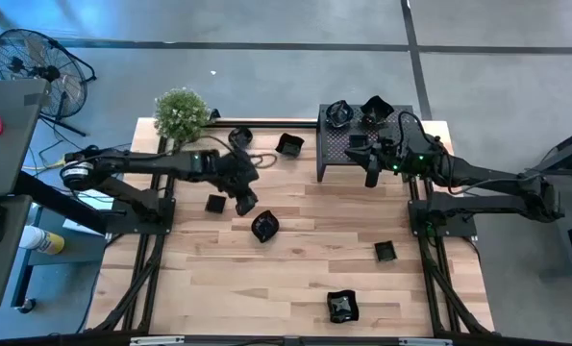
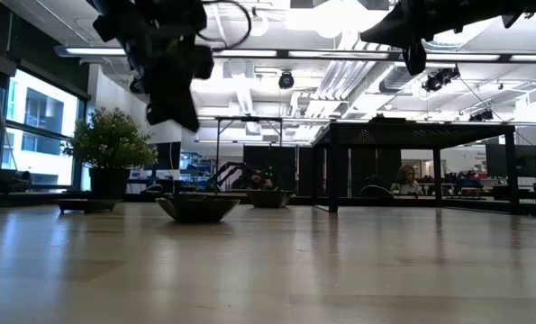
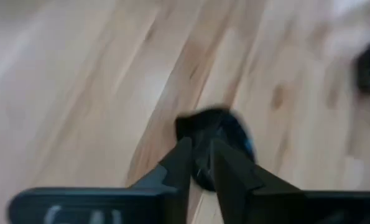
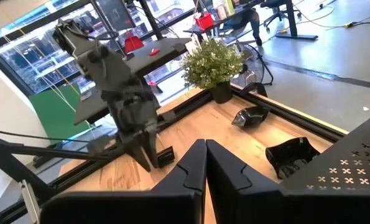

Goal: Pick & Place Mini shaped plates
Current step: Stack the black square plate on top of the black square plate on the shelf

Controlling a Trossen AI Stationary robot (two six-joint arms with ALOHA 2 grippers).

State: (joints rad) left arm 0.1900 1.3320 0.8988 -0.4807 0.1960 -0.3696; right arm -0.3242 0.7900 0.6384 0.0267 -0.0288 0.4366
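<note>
High view: six mini shaped plates [image 1: 264,226] lie on the table [image 1: 295,279], three on the stand [image 1: 362,144]. Left gripper [image 1: 246,203] hangs above the middle. Left wrist view: its fingers are slightly parted, grasping nothing. Right wrist view: right gripper [image 4: 205,163] is clenched, empty

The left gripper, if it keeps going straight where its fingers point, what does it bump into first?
Probably the round black mini plate just beyond the left gripper; it lies on the wooden table, though the gap is unclear.
</note>
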